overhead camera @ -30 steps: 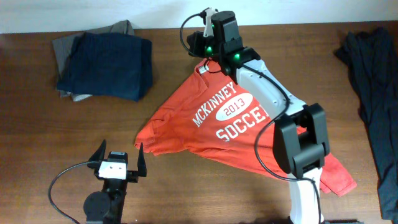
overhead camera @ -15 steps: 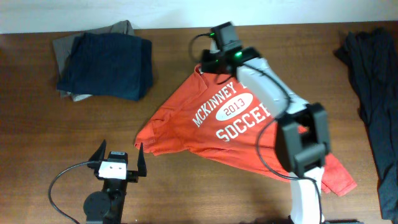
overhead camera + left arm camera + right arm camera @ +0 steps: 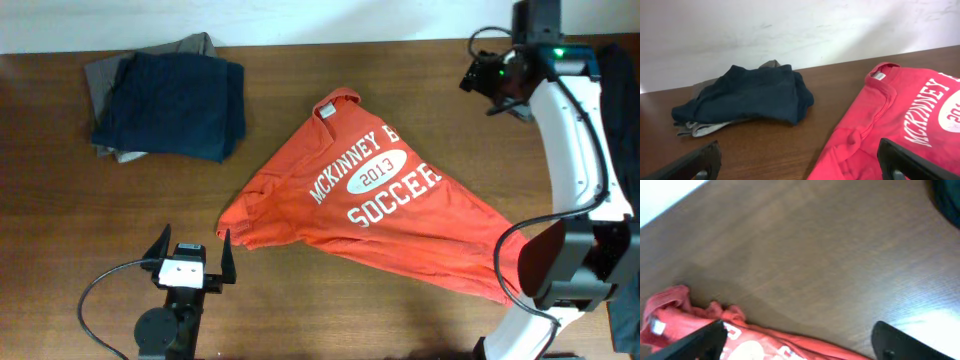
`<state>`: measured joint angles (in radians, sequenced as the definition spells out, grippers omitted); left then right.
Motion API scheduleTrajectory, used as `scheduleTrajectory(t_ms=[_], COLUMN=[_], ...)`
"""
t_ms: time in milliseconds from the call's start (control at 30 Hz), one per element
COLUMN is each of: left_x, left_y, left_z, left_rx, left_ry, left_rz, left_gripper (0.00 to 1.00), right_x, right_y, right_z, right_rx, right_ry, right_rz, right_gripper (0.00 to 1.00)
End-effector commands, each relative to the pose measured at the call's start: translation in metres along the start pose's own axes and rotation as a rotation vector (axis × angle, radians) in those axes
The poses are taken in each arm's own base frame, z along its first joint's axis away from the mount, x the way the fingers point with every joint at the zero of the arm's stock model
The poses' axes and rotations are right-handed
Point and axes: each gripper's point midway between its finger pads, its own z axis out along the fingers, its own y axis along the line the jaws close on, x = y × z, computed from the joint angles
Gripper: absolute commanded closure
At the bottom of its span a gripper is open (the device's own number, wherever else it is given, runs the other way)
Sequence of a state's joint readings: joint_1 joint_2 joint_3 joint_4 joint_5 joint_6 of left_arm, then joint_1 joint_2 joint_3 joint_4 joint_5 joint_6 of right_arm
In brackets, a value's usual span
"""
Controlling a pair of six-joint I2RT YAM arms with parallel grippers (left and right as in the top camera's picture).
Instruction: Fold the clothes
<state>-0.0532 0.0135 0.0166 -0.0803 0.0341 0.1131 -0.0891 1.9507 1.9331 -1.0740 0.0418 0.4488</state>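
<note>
Well, orange tee (image 3: 400, 238) rumpled, wht print (image 3: 372, 180) up.

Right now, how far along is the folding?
Done: a navy garment lies folded on a grey garment, far left. In hand: nothing; the left gripper and right gripper are both open and empty. Left: the red T-shirt lies unfolded, lettering up, and a dark garment sits heaped at the right edge.

You are looking at one red-orange T-shirt (image 3: 400, 210), one folded navy garment (image 3: 170, 105), one folded grey garment (image 3: 105, 72), one loose dark garment (image 3: 600, 110), and two grippers: left gripper (image 3: 190, 243), right gripper (image 3: 800, 340)
</note>
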Motion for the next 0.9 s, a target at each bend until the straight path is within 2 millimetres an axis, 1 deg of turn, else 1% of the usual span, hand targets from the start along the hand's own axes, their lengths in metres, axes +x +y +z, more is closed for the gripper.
scheduleTrajectory(t_ms=[0,33,67,133,200,333,400,467,567,633,700,733,800,867], left_x=[-0.005,-0.011,-0.017,-0.035,-0.057,-0.087,-0.105,-0.124,-0.151,-0.166,-0.178,-0.183,-0.191,-0.192], left_y=[-0.009,-0.010,-0.016,-0.034,-0.051,-0.055,-0.056,-0.054,-0.047,-0.042,-0.045,-0.048,-0.055,-0.055], left_z=[0.000,-0.001,-0.001,-0.006,-0.016,-0.027,-0.031,-0.031,-0.018,0.003,0.023,0.031,0.047,0.063], left_rx=[0.050,0.058,0.092,0.201,0.305,0.359,0.375,0.374,0.359,0.358,0.413,0.451,0.525,0.541], left_ry=[-0.032,-0.055,-0.081,-0.160,-0.254,-0.303,-0.301,-0.275,-0.158,-0.012,0.120,0.172,0.287,0.383], left_rz=[0.017,0.014,0.008,0.020,0.043,-0.020,-0.017,-0.003,0.027,0.047,0.075,0.081,0.033,0.005], left_gripper=[0.01,0.01,0.01,0.01,0.01,0.01,0.01,0.01,0.01,0.01,0.01,0.01,0.01,0.01], right_x=[-0.005,-0.006,-0.007,-0.009,-0.011,-0.011,-0.011,-0.011,-0.011,-0.011,-0.011,-0.011,-0.011,-0.011], right_y=[-0.017,-0.021,-0.025,-0.030,-0.034,-0.034,-0.034,-0.034,-0.034,-0.034,-0.034,-0.034,-0.034,-0.034], right_z=[0.001,0.001,0.001,0.001,0.001,0.001,0.001,0.001,0.001,0.001,0.001,0.001,0.001,0.001], right_rx=[0.032,0.037,0.041,0.047,0.051,0.050,0.050,0.050,0.050,0.050,0.050,0.050,0.050,0.050], right_ry=[-0.002,-0.001,-0.001,-0.003,-0.005,-0.004,-0.004,-0.004,-0.005,-0.004,-0.005,-0.004,-0.005,-0.004], right_rz=[0.028,0.035,0.043,0.053,0.062,0.062,0.061,0.061,0.061,0.061,0.061,0.061,0.061,0.061], right_gripper=[0.01,0.01,0.01,0.01,0.01,0.01,0.01,0.01,0.01,0.01,0.01,0.01,0.01,0.01])
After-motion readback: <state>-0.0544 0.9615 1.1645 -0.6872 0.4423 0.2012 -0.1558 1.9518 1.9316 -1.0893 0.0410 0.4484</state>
